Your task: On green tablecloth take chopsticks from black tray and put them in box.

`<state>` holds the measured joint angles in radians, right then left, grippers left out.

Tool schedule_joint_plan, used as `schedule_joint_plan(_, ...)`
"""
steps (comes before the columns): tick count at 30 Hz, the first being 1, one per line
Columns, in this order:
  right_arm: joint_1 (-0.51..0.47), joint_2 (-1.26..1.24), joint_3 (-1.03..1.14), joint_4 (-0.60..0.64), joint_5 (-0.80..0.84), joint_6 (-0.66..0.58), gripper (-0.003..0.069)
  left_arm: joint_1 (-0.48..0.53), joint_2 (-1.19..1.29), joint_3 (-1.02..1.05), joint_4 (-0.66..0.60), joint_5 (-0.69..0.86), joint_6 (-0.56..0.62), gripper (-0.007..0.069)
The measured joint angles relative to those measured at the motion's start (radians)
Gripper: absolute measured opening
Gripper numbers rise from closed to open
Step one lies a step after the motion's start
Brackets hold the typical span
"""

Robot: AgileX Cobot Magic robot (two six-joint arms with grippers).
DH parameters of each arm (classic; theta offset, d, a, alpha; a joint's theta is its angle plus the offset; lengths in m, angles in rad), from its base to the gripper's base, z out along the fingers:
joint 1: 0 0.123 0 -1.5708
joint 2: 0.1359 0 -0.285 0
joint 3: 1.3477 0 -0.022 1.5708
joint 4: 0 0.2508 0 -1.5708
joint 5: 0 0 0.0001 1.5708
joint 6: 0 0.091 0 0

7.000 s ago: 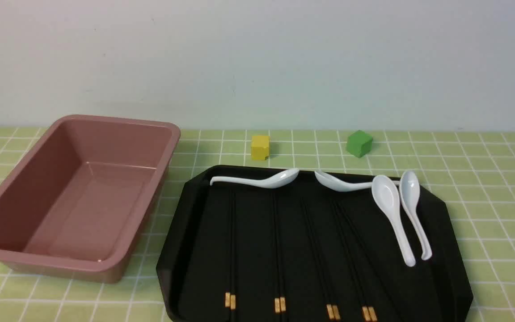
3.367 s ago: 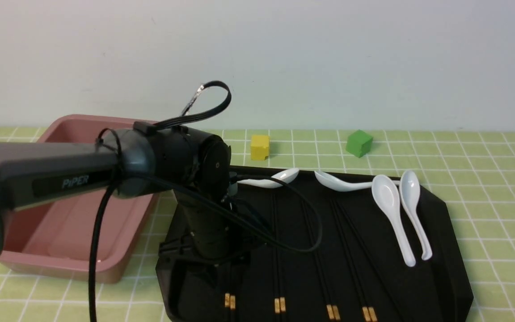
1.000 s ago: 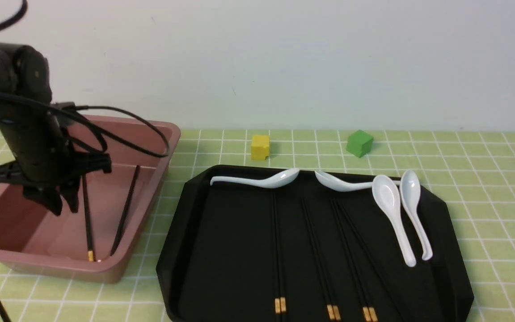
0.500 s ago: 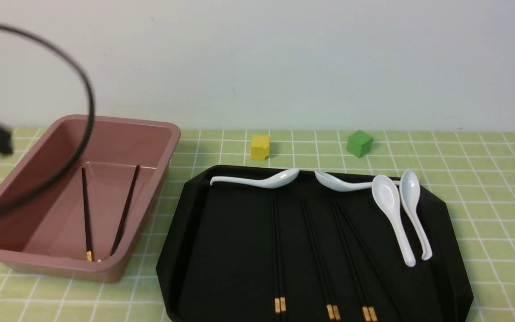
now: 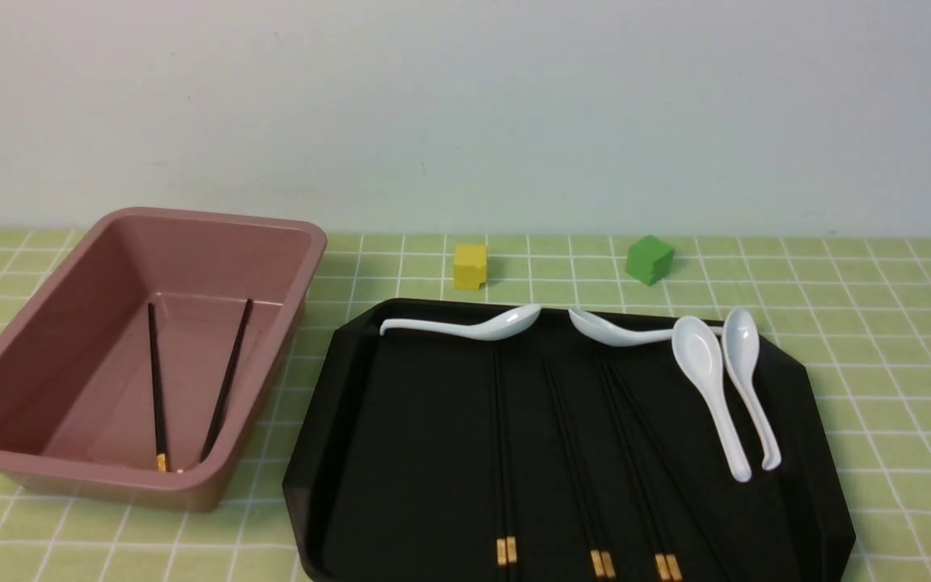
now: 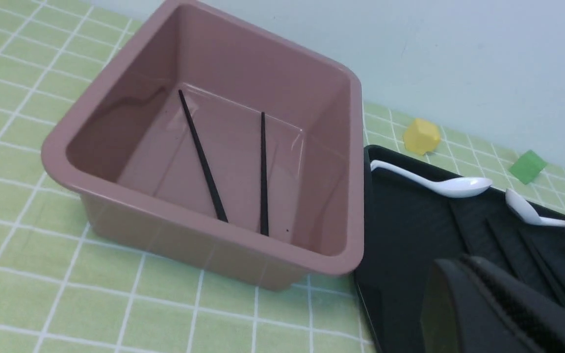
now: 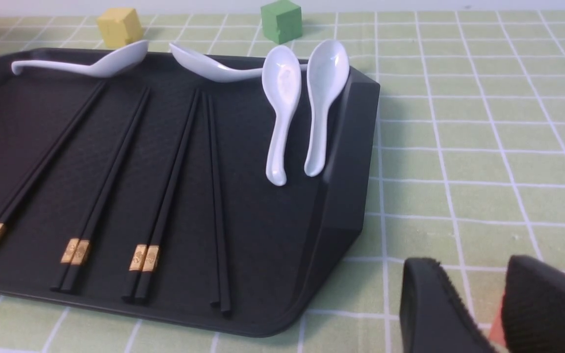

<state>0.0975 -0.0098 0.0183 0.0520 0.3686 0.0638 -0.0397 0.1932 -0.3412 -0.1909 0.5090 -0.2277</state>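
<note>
Two chopsticks [image 5: 157, 380] lie in the box [image 5: 316, 242] while further pairs [image 5: 500, 453] wait on the black tray [image 5: 368, 453], so another low, precise pinch looks due; the right claw [image 7: 474, 279] gapes empty near the tray, and the left claw [image 6: 464, 279] is shut on nothing.

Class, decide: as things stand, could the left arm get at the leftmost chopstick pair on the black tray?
Probably yes. The leftmost pair lies flat and uncovered on the black tray, bare tray to its left; a white spoon sits only at its far tips.
</note>
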Motion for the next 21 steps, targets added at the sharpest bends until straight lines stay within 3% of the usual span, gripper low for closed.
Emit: schedule_joint_plan(21,0.0,0.0,0.0,0.0,0.0,0.0,0.024,0.0,-0.009,0.017,0.0,-0.012,0.0,-0.0013)
